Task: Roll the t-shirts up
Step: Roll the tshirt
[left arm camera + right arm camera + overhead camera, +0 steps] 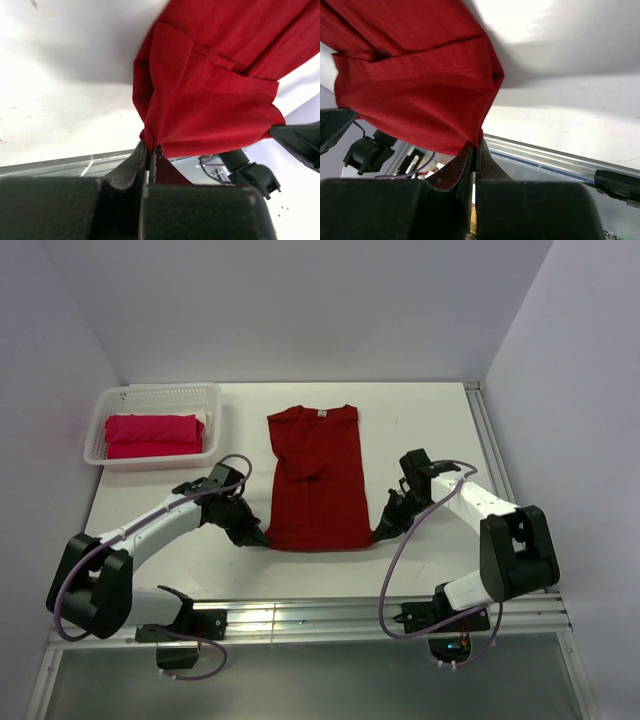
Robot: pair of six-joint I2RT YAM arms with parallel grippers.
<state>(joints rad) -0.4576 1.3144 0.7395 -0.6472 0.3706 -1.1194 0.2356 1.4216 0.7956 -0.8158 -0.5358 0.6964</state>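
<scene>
Crimson shirt [318,475] lies folded narrow at mid-desk. My left gripper [256,536] and right gripper [382,531] each pinch a near hem corner. Rolling not yet begun; next, I judge, both turn the hem toward the far edge evenly.

Both wrist views cut the dark crimson red cloth t-shirt [210,100] off at their edges. Its pinched hem corners vanish inside the left gripper [149,151] and the right gripper [476,149]. The wall of the white perforated plastic basket [165,397] partly hides the folded pinkish-red cloth t-shirt [152,435]. The pale item [204,417] beside it is too small to tell.
</scene>
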